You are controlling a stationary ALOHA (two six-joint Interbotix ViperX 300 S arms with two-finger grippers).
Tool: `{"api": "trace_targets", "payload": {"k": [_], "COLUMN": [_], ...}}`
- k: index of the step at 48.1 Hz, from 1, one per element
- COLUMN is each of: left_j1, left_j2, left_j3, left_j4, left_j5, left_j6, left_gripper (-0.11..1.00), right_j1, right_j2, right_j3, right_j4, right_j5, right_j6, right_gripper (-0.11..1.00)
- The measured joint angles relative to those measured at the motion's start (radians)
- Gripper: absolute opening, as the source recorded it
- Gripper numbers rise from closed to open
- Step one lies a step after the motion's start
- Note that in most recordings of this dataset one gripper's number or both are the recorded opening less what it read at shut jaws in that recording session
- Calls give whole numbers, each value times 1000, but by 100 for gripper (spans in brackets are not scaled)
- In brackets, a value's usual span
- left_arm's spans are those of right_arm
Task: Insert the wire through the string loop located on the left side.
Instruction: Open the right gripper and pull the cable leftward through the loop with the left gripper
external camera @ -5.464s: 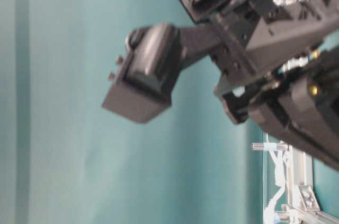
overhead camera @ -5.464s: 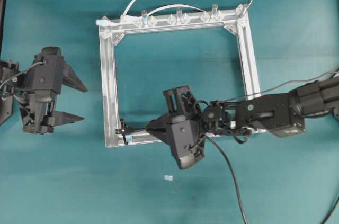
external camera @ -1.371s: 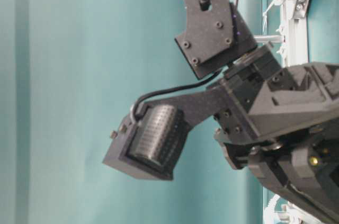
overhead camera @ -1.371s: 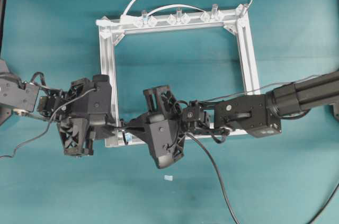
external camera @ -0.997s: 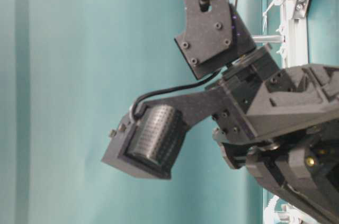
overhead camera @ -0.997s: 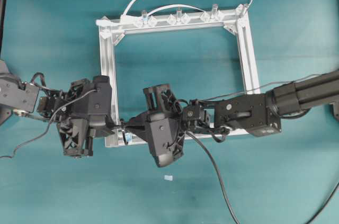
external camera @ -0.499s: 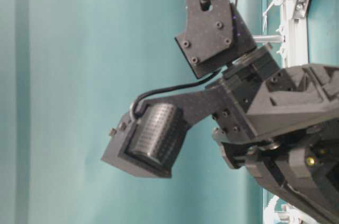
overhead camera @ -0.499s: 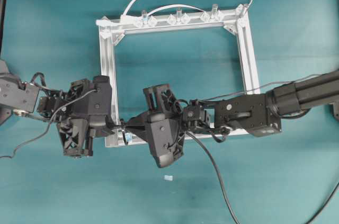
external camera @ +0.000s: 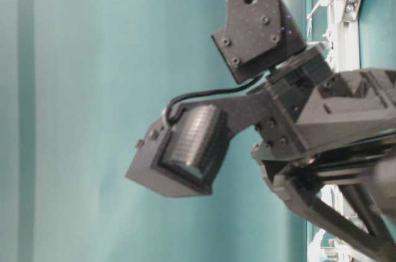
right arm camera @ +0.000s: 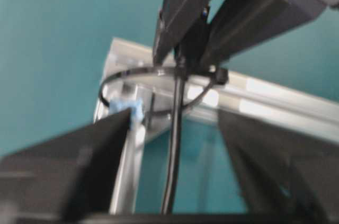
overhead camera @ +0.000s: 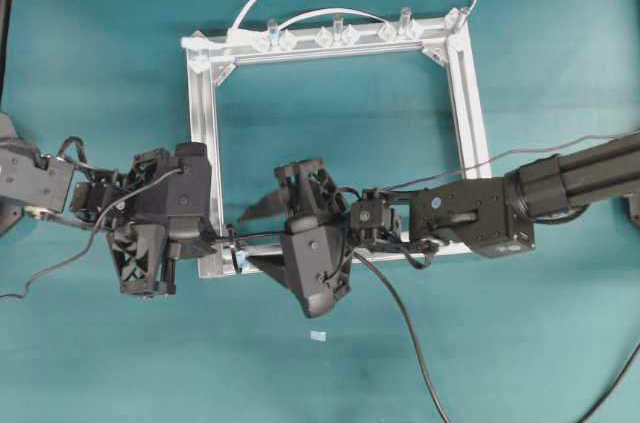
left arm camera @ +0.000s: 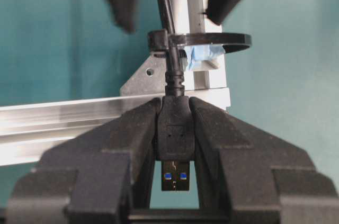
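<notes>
While looking through left wrist view, am seeing left gripper [left arm camera: 175,128] clamping plug of wire [left arm camera: 174,131], so cable is passing through string loop [left arm camera: 212,41] just beyond, at pale-blue tab on frame [left arm camera: 69,115] corner. Am judging handover: left is holding plug on far side of loop, so wire is not slipping back. Farther on, right gripper [overhead camera: 258,233] is now standing with jaws spread and cable loose between them; half second ago it was pinched on cable.
</notes>
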Motion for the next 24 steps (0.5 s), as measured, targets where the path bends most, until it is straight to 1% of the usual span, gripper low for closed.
{"api": "trace_targets", "payload": {"k": [2,3,24], "left_j1": [0,0,0], "left_j2": [-2,-3,-23], "left_j3": [0,0,2], "left_j4": [0,0,0], "left_j5": [0,0,48], "left_j6": [-2,-2,-2], "left_gripper": [18,18,18], "right_j1": [0,2,2], "right_j2": [0,0,0], "right_j3": [0,-2,0], "right_j4": [0,0,0], "right_j5": [0,0,2], "right_j6": [0,0,0], "right_gripper": [91,92,91]}}
